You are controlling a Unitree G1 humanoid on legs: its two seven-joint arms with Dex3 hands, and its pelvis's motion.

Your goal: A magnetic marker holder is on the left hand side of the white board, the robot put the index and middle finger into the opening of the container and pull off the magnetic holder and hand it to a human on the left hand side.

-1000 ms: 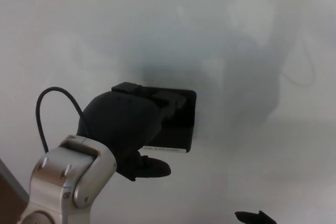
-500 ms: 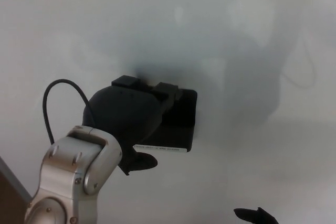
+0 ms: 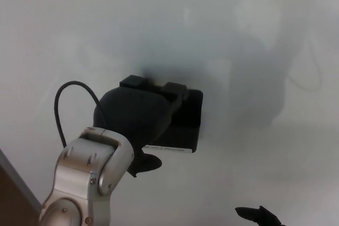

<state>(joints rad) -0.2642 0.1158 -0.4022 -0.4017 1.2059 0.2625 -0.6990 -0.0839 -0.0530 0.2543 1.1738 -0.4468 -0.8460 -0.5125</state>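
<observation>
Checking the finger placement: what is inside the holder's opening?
Two fingers of the left hand reach over the marker holder; the hand covers the opening, so its inside is hidden.

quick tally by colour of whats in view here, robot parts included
black: 4 - marker holder, left hand, right hand tip, cable
white: 1 - whiteboard
silver: 1 - left wrist housing
total: 6

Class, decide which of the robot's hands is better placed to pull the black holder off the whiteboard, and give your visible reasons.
Left. The left hand is already on the magnetic holder, its fingers reaching over the top edge. Only the tip of the right hand shows, low at the picture's bottom edge, apart from the holder.
</observation>
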